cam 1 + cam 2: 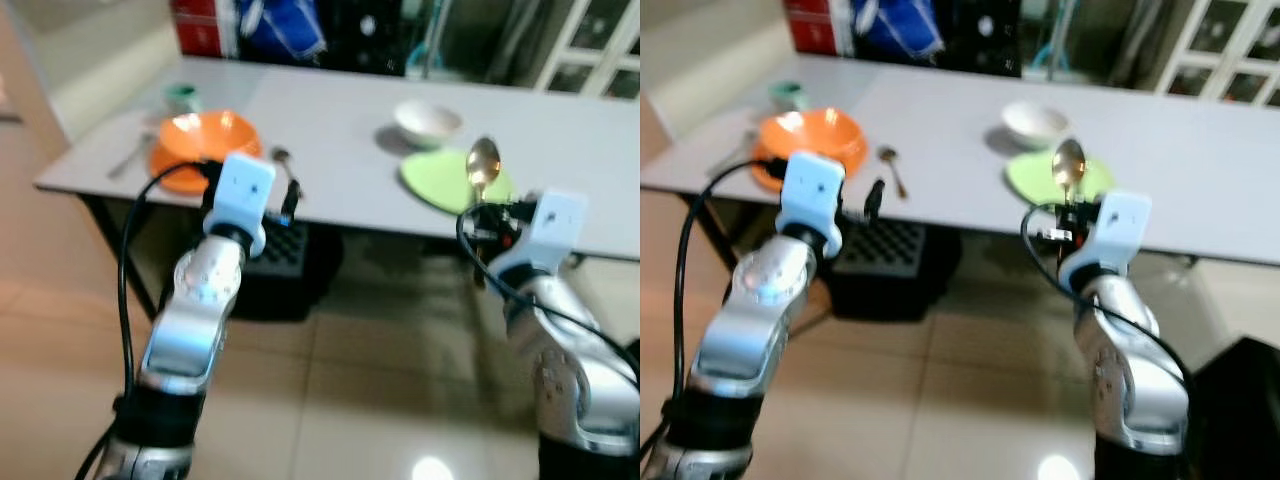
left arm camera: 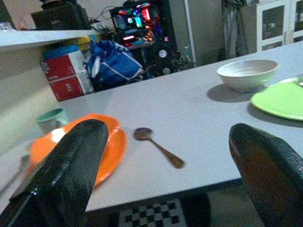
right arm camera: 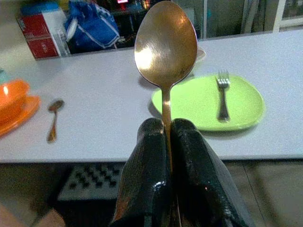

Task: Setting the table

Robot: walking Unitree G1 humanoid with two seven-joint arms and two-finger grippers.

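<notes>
Spoon (image 3: 165, 47) clamped upright between right gripper (image 3: 166, 142) fingers, short of the table (image 1: 340, 140) edge. Green plate (image 3: 208, 101), fork probably on it, sits at 1 o'clock. Lower bowl-first just beside the plate, level out, then release. Left gripper (image 2: 165, 165) spread, empty.

The table (image 1: 340, 150) was pale grey-white. On its left stood an orange bowl (image 1: 205, 138) on an orange plate (image 2: 116, 146), with a pale green cup (image 2: 51, 117) beyond and a small brown spoon (image 2: 156, 144) to their right. Farther right lay a lime-green plate (image 3: 208, 101) carrying a silver fork (image 3: 222, 94), and a white bowl (image 2: 247, 74) behind it. The right gripper (image 3: 169, 137), black-fingered, held a golden-bronze spoon (image 3: 165, 45). The left gripper (image 2: 165, 170) had black fingers too. Under the table sat a black-and-white chequered crate (image 3: 92, 182); the floor (image 1: 330, 400) was glossy beige tile. At the far side were red boxes (image 2: 64, 75) and a blue bag (image 2: 113, 64).
</notes>
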